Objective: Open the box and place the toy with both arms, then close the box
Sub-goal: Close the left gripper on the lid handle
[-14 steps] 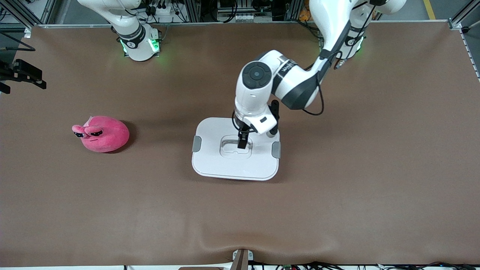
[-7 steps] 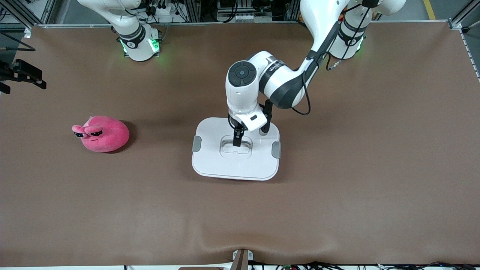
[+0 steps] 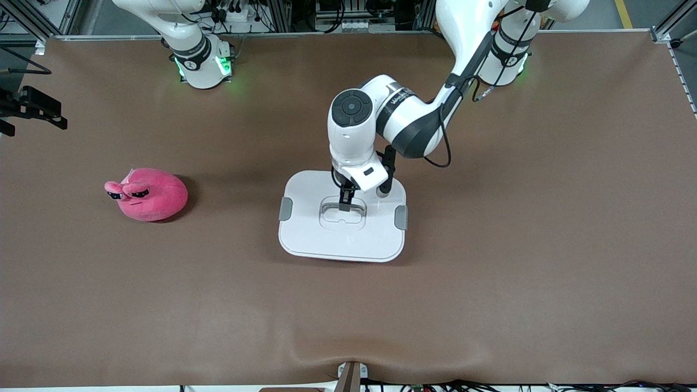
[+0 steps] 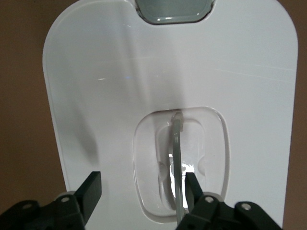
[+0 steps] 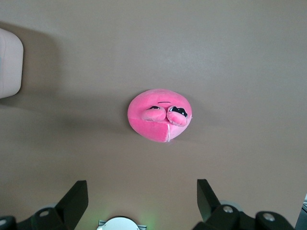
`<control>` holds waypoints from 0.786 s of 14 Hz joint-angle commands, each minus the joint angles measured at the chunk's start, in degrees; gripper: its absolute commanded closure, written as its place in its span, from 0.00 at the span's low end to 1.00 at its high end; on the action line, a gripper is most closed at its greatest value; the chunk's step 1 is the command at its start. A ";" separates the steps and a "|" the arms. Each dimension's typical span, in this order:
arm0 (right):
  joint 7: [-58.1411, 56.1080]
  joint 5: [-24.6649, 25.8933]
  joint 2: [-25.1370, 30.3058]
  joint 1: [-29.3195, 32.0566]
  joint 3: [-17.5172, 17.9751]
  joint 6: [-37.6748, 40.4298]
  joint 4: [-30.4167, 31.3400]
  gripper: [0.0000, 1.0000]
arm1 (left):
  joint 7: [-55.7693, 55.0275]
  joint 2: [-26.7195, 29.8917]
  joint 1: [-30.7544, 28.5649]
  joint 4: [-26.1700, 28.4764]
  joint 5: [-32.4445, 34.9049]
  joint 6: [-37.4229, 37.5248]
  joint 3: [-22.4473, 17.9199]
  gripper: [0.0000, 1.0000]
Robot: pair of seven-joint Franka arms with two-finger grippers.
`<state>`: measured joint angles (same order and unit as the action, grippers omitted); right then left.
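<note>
The box (image 3: 326, 239) stands mid-table with its white lid on and a grey clip (image 3: 285, 209) at each end. My left gripper (image 3: 344, 204) is open, low over the lid's recessed handle (image 3: 342, 215). In the left wrist view the gripper (image 4: 141, 191) has one finger (image 4: 192, 184) in the recess beside the clear handle bar (image 4: 177, 158) and the other finger (image 4: 91, 190) over the flat lid (image 4: 110, 86). The pink plush toy (image 3: 147, 194) lies toward the right arm's end. My right gripper (image 5: 141, 199) is open and empty, high over the table with the toy (image 5: 160, 121) below it.
The brown table mat (image 3: 490, 272) is bare around the box and toy. My right gripper hangs high above the table's edge at the right arm's end. A corner of the box shows in the right wrist view (image 5: 9, 62).
My left arm has shifted toward the right arm's end, bringing its gripper over the middle of the lid's handle recess, then held still. The toy, box and right arm have not moved.
</note>
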<state>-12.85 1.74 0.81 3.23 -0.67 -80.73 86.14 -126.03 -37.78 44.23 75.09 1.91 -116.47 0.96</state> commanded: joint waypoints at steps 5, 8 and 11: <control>0.46 0.02 -0.46 0.55 0.40 0.67 -0.89 0.00 | -2.02 -0.89 0.51 -1.70 0.99 0.37 -0.61 0.74; 0.46 0.02 -0.46 0.55 0.40 0.67 -0.88 0.00 | -2.29 -0.89 0.33 -1.70 1.07 0.19 -0.61 1.00; 0.46 -0.07 -0.46 0.55 0.40 0.67 -0.80 0.00 | -2.29 -0.89 0.24 -1.70 1.08 0.02 -0.61 1.00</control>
<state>-12.85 1.74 0.81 3.23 -0.67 -80.72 86.14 -126.97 -37.80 44.21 74.93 1.92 -116.68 0.60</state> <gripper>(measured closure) 0.000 0.943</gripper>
